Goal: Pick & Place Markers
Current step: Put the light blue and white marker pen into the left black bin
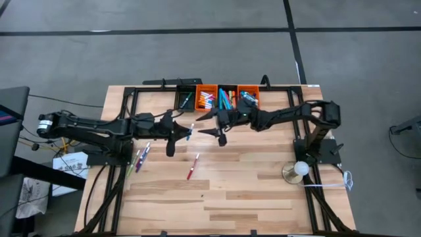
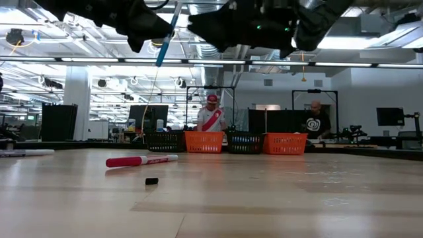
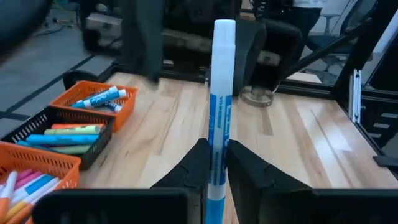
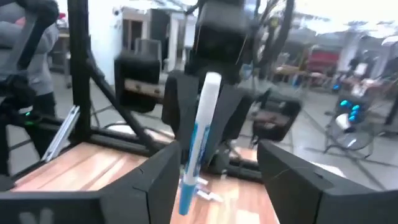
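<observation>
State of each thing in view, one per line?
left gripper: shut on the blue marker
blue marker: held upright, clear of the table
right gripper: fingers open, holding nothing
red marker: lying on the table
bins: holding markers
markers by left arm: lying on the table

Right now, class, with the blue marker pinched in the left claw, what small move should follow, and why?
Probably the right claw moves in and closes on the marker: its fingers stand open, while the left claw is shut on the blue marker, held above the table.
</observation>
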You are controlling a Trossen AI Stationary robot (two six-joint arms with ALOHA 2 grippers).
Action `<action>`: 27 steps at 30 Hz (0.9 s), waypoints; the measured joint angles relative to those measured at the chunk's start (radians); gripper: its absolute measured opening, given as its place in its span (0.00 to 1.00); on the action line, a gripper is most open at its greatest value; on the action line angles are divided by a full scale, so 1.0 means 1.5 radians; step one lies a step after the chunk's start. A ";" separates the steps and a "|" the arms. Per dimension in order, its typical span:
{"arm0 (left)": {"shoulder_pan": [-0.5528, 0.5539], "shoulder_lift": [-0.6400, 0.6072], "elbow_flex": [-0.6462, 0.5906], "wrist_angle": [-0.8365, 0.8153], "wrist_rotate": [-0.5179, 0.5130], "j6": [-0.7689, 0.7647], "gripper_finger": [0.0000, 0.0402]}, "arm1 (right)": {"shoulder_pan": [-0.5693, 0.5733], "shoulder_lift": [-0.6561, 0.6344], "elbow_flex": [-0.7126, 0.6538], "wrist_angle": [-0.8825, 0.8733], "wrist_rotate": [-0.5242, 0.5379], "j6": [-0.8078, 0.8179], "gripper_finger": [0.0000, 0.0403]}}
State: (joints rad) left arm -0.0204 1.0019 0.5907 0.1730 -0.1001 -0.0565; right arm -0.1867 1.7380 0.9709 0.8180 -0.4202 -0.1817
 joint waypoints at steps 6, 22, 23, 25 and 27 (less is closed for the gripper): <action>0.001 0.015 0.000 -0.002 0.000 0.000 0.10 | -0.001 0.075 0.090 0.002 -0.048 0.021 0.49; 0.001 0.033 0.000 0.000 -0.009 -0.001 0.12 | -0.007 0.081 0.133 -0.071 -0.076 0.001 0.23; 0.000 0.033 0.000 0.000 -0.013 -0.002 0.12 | -0.007 0.081 0.133 -0.071 -0.077 -0.001 0.20; 0.000 0.033 0.000 0.001 -0.021 0.001 0.12 | -0.007 0.081 0.133 -0.071 -0.084 -0.001 0.15; 0.000 0.032 0.000 0.000 -0.026 0.020 0.12 | -0.008 0.081 0.133 -0.074 -0.094 -0.002 0.07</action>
State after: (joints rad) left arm -0.0200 1.0504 0.5911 0.1735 -0.1396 -0.0265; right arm -0.1982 1.8599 1.1706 0.7075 -0.5615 -0.1848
